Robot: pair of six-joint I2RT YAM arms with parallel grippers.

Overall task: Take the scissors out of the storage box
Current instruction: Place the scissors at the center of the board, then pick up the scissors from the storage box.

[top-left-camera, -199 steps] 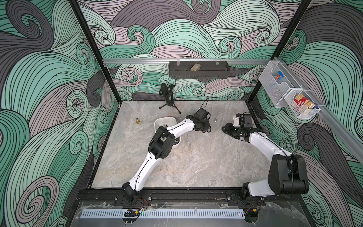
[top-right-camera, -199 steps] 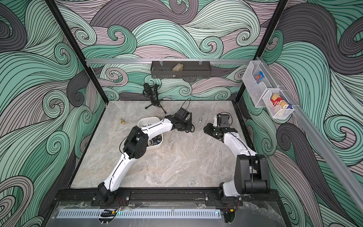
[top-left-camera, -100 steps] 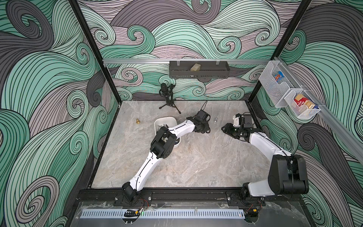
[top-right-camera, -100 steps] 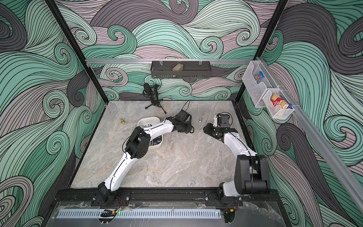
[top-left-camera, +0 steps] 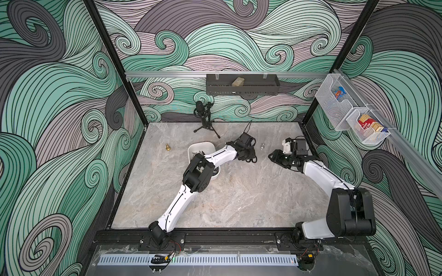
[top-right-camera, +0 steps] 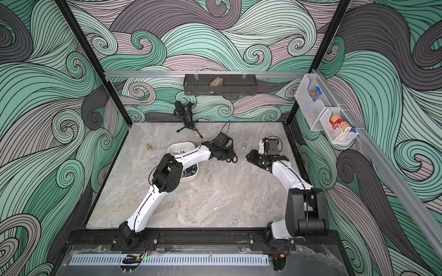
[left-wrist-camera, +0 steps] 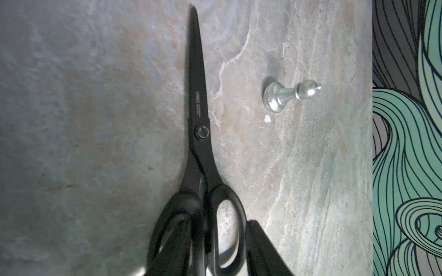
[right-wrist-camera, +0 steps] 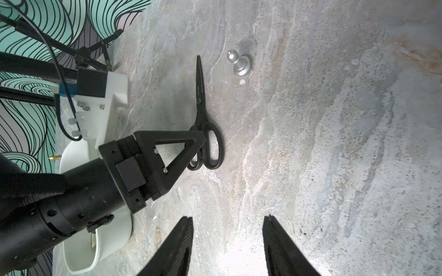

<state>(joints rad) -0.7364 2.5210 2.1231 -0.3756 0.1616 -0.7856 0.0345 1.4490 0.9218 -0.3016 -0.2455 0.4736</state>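
Note:
A black pair of scissors (left-wrist-camera: 201,119) (right-wrist-camera: 199,95) lies flat on the marble table, right of the white storage box (top-left-camera: 201,146) (top-right-camera: 181,144). My left gripper (left-wrist-camera: 216,224) (top-left-camera: 247,155) is low over its handles, open, with one finger (left-wrist-camera: 263,248) just off the outer handle ring. More scissors (top-right-camera: 178,151) lie in the box, mostly hidden under my left arm. My right gripper (right-wrist-camera: 229,217) (top-left-camera: 271,156) hovers open and empty over bare table, further right, pointing toward the black pair.
A silver chess pawn (left-wrist-camera: 284,95) (top-left-camera: 262,146) stands just beyond the scissors' blades. A gold piece (top-left-camera: 168,147) stands left of the box. A microphone on a tripod (top-left-camera: 203,117) is at the back, with a black wall tray (top-left-camera: 241,86) above and mesh baskets (top-left-camera: 346,112) on the right wall.
My left gripper's jaws have spread apart around the black scissors' handles, and the pair now rests on the table. The right arm has not moved.

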